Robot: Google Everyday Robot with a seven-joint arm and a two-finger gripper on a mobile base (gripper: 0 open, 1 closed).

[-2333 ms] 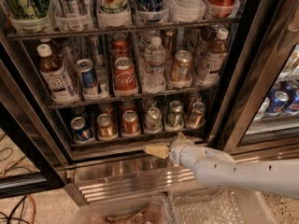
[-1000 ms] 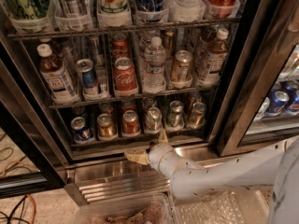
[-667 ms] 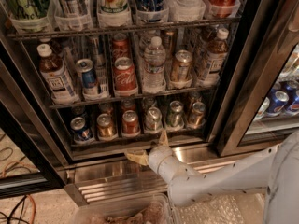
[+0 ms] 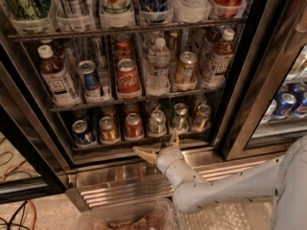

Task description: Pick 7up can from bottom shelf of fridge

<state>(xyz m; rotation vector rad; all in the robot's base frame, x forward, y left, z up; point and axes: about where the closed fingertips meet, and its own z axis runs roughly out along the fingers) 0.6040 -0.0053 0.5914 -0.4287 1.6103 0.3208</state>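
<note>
gripper [image 4: 157, 145] sits low centre of the frame, just in front of the bottom shelf [image 4: 115, 143], fingers spread wide. the 7up can [image 4: 157, 122] is right above it, fourth from the left, squeezed between the red can [image 4: 133, 125] and a green can [image 4: 180, 117]. my worry: that wide spread could clip a neighbour or the shelf lip going in and tip cans.

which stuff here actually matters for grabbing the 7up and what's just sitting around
For the job: 7up can; bottom shelf; fridge; gripper, open, just below the shelf's front edge.

Just sitting there: red can; darker green can; blue can; water bottle; plastic bin on the floor.
</note>
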